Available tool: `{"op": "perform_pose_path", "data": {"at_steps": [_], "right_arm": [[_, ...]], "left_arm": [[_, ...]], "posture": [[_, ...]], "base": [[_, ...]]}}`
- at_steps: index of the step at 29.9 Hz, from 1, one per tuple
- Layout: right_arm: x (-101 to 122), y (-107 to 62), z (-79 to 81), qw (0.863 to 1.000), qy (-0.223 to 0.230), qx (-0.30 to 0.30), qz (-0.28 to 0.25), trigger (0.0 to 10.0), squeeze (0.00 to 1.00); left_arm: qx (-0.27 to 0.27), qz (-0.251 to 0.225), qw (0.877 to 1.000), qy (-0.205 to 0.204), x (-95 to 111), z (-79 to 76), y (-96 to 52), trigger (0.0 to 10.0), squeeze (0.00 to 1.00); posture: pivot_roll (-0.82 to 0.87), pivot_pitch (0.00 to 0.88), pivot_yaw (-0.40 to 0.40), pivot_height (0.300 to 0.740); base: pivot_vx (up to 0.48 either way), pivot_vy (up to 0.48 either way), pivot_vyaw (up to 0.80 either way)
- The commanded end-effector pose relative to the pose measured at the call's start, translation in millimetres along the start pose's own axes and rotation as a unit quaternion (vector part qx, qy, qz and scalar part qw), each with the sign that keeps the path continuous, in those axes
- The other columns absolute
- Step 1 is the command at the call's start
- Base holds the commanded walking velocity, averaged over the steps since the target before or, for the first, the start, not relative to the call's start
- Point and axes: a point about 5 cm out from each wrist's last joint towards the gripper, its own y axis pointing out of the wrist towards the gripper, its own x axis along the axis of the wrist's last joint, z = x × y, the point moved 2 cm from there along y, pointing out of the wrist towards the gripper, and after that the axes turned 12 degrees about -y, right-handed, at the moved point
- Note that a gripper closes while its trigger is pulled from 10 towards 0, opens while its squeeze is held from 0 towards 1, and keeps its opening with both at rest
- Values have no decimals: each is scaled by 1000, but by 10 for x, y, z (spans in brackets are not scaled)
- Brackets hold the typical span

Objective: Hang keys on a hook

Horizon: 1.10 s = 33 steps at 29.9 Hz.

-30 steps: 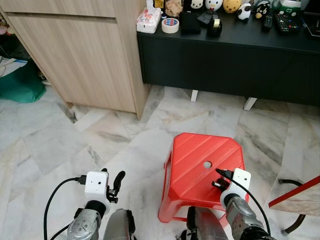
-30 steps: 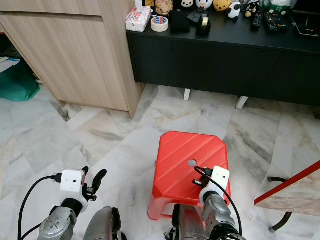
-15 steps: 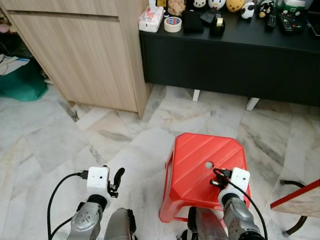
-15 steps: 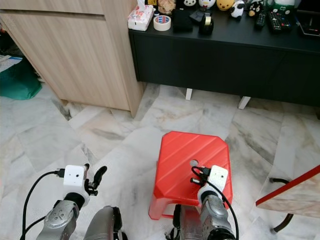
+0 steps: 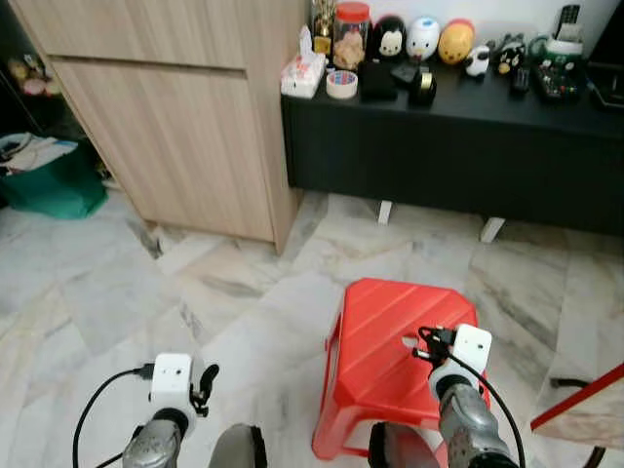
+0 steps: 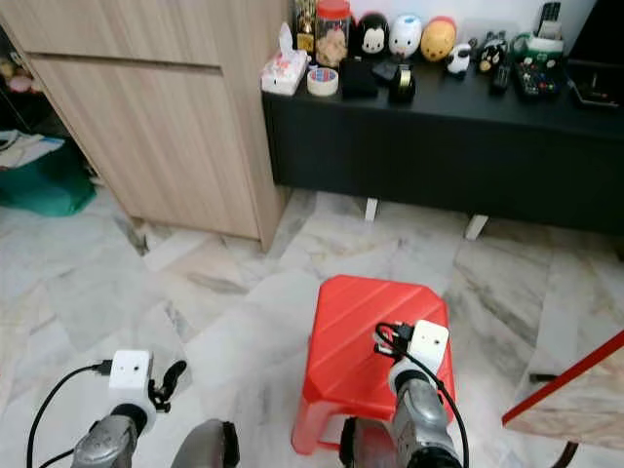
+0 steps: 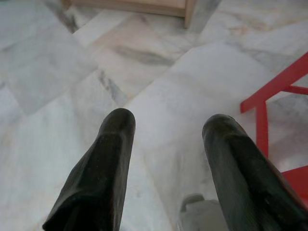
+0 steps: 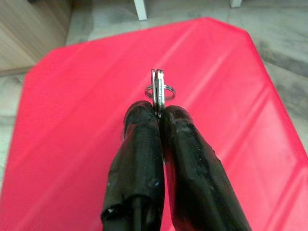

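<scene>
A small set of silver keys on a ring (image 8: 158,89) sticks out from between the tips of my right gripper (image 8: 159,109), which is shut on them. That gripper hangs low over the top of a red plastic stool (image 5: 380,327); its white wrist camera (image 5: 471,346) is above the stool's near right part. My left gripper (image 7: 168,122) is open with nothing between its fingers, well above the marble floor (image 5: 146,292) to the left of the stool.
A black low cabinet (image 5: 439,146) stands ahead, topped with a tape roll (image 5: 341,84), a tissue pack, jars, figurines and remotes. A tall wooden cabinet (image 5: 175,127) is to its left, a green bag (image 5: 54,185) at far left. A red-edged table corner (image 5: 585,395) juts in at right.
The view has lifted, so more of the black cabinet's top shows. My left arm has dropped lower. The right gripper still holds the keys over the stool.
</scene>
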Motion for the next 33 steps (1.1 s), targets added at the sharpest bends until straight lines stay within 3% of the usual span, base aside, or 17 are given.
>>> {"op": "perform_pose_path", "data": {"at_steps": [1, 5, 10, 15, 33], "right_arm": [[-20, -3, 8, 1000, -2, -1, 5, 10000, 0], [27, 7, 49, 1000, -7, 3, -5, 10000, 0], [38, 8, 73, 1000, -15, 4, -6, 10000, 0], [2, -1, 78, 1000, -21, 4, 2, 10000, 0], [-131, -34, 42, 999, -26, -4, 30, 10000, 0]], "left_arm": [[23, 23, 999, -7, -122, 124, -47, 10000, 0], [69, 80, 994, -34, -440, 323, -183, 10000, 0], [87, 133, 986, -47, -731, 359, -326, 10000, 0], [88, 143, 984, -55, -803, 349, -363, 10000, 0], [91, 166, 980, -61, -933, 366, -427, 10000, 0]], "posture": [[71, 10, -9, 630], [72, 0, -10, 630], [63, 0, -5, 630], [68, 0, -6, 630], [65, 0, -2, 630]], "base": [[0, 0, 0], [0, 0, 0], [0, 0, 0], [0, 0, 0], [-270, 0, 0]]}}
